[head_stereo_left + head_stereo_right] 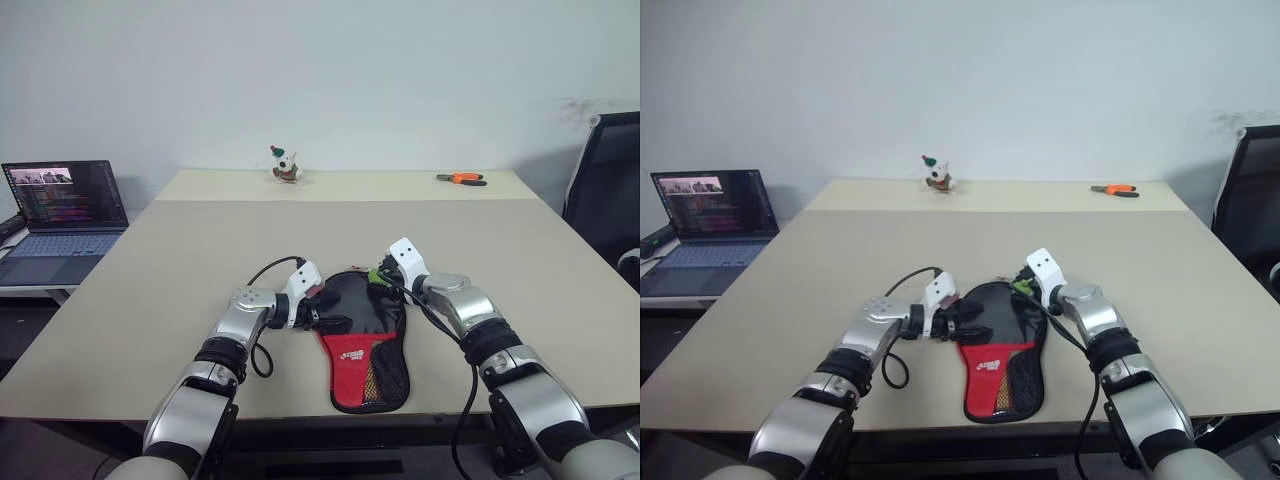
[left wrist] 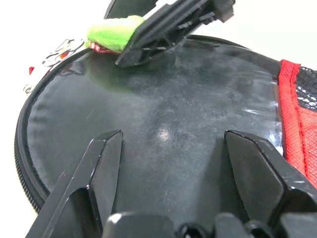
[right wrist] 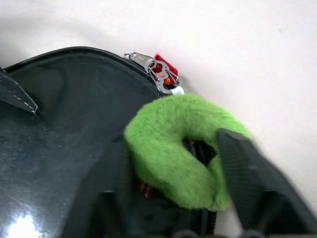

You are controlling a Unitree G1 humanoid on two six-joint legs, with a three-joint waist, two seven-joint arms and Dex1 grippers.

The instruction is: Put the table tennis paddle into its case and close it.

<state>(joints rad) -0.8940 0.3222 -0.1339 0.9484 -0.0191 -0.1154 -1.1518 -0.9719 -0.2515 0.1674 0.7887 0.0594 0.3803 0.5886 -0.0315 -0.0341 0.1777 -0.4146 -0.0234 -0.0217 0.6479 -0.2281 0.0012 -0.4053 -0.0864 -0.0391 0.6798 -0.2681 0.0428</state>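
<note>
The case (image 1: 365, 335) lies flat on the table, its round glossy black part away from me and its red logo and mesh section toward the front edge. The table tennis paddle is hidden. My left gripper (image 1: 322, 312) is at the round part's left rim, open, with both fingers (image 2: 99, 163) spread over the shiny black face (image 2: 173, 99). My right gripper (image 1: 378, 278) is at the round part's far right rim. Its fingers are open around a green fuzzy zipper pull (image 3: 168, 129), beside the metal zipper slider (image 3: 156, 69) on the case's rim.
An open laptop (image 1: 65, 210) stands on a side desk at the left. A small toy figure (image 1: 285, 165) and orange-handled pliers (image 1: 462, 179) lie at the table's far edge. A black chair (image 1: 605, 190) is at the right. A black cable (image 1: 262, 355) loops by my left wrist.
</note>
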